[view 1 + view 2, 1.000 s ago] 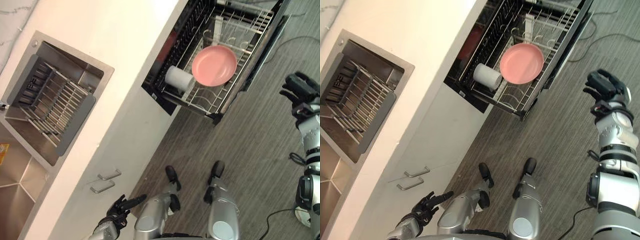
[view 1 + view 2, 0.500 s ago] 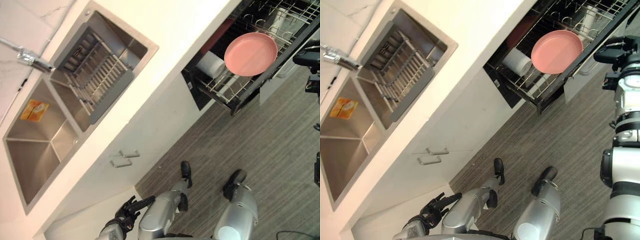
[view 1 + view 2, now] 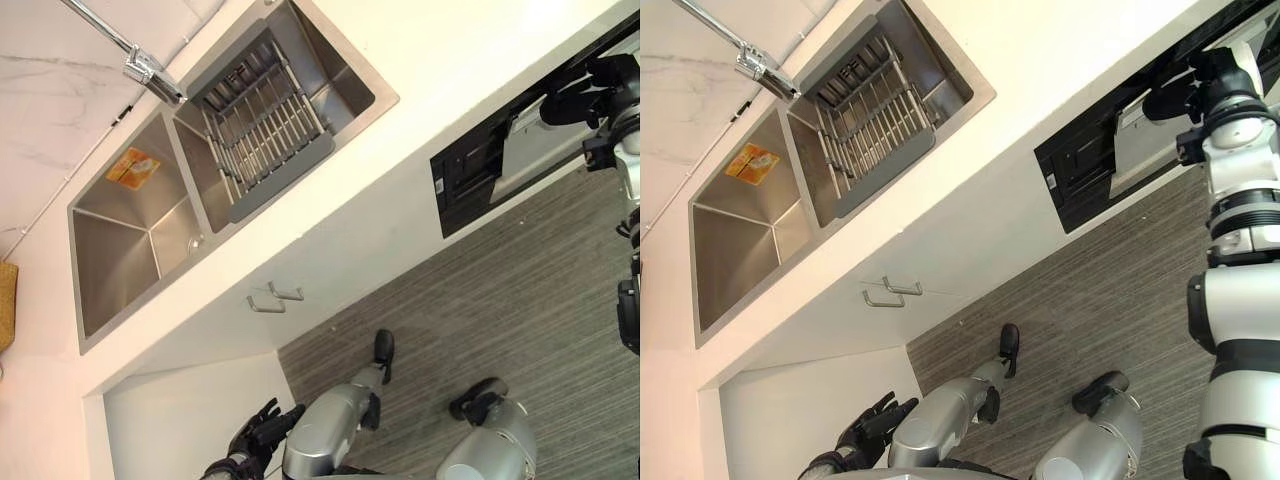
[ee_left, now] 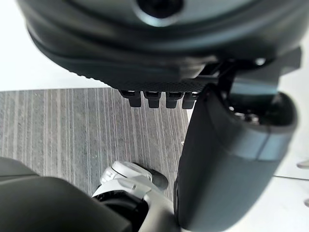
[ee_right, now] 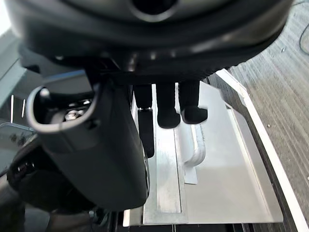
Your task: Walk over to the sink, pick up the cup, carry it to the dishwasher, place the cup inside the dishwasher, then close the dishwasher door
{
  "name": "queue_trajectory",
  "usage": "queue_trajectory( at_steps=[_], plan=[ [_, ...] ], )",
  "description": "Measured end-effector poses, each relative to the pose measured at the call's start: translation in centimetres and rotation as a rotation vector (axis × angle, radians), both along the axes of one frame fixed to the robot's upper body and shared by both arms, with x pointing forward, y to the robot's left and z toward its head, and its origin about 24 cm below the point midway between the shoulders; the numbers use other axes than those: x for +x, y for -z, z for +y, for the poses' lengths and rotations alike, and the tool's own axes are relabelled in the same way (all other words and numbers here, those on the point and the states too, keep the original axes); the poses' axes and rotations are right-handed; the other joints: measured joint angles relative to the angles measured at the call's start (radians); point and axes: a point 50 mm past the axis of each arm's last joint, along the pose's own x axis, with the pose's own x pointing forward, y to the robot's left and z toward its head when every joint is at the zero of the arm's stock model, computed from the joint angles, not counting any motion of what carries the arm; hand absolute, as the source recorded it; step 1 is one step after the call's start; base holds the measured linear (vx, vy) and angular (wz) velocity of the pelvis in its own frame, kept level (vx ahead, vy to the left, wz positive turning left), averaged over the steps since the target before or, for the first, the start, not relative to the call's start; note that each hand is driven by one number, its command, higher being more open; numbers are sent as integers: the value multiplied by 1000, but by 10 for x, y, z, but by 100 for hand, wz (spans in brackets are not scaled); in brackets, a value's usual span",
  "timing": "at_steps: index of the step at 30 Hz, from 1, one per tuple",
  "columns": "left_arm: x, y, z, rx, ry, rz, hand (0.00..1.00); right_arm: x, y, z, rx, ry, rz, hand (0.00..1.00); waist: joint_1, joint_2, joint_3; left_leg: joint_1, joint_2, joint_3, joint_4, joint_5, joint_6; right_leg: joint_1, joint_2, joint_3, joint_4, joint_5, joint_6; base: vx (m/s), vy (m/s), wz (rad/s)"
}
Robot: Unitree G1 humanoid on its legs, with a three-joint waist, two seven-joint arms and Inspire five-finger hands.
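Grey striped floor (image 3: 520, 300) runs beside a long white bench (image 3: 420, 60) with a shiny steel sink (image 3: 130, 260). The right hand (image 3: 1188, 92) holds curled fingers at the silver dishwasher door (image 5: 231, 183), likely to push it shut. The left hand (image 3: 262, 432) hangs low, fingers loosely spread, holding nothing. The cup is probably inside, behind that door.

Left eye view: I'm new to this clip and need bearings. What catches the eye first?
The steel double sink in the white counter, upper left, with a grey rack in one basin. At the right edge, the right hand is raised at the dishwasher's silver panel; the left hand hangs open, low by the cabinets.
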Motion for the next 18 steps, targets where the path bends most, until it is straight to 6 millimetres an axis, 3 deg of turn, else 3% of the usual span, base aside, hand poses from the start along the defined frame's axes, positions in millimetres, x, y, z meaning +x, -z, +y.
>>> queue_trajectory(
  at_steps=[2,5,9,10,11,12,14,15,17,18],
  plan=[
    [0,0,2,4,-1,-3,100,2,6,3,14,-20,26,100,-1,-5,4,9,16,7,0,-2,-2,13,24,-2,-21,6,-4,-63,-48,-14],
    [2,-2,7,-8,-33,-13,100,2,35,4,138,-79,41,100,-4,-27,20,32,58,22,0,-11,-15,48,85,-3,-79,25,-15,-60,-91,-23],
    [10,-7,12,-62,-109,-23,100,-15,101,14,411,-215,-57,100,-16,-58,43,50,96,61,0,-21,-28,78,147,4,-153,54,-20,-11,-70,-21],
    [14,-9,13,-78,-129,-24,100,-24,138,15,519,-198,-23,100,-32,-77,52,65,99,67,-1,-27,-29,97,157,4,-170,59,-16,39,-32,-10],
    [17,-10,12,-85,-146,-23,100,-41,184,10,646,-128,35,100,-40,-96,50,81,100,70,0,-36,-36,120,162,2,-185,64,-11,48,-23,-5],
    [20,-11,12,-86,-149,-25,100,-53,209,8,720,-78,61,100,-45,-105,49,90,100,70,0,-40,-37,132,163,0,-192,66,-8,70,-14,-1],
    [27,-13,16,-88,-191,-17,100,-123,312,6,995,184,210,100,-68,-143,35,112,98,71,-1,-58,-39,169,171,-8,-222,76,8,94,-8,2],
    [28,-13,18,-84,-204,-13,100,-143,334,8,1043,248,255,100,-76,-155,34,118,96,71,-1,-62,-38,178,172,-8,-229,79,13,104,1,-2],
    [25,-10,26,-66,-261,14,100,-227,400,29,1181,478,429,100,-100,-210,18,151,89,80,-1,-79,-36,215,170,-5,-248,87,25,101,9,-9],
    [23,-9,27,-60,-268,25,100,-246,410,34,1200,523,464,100,-102,-224,11,164,86,85,-1,-85,-36,225,167,-2,-248,87,27,100,32,-18]
  ],
)
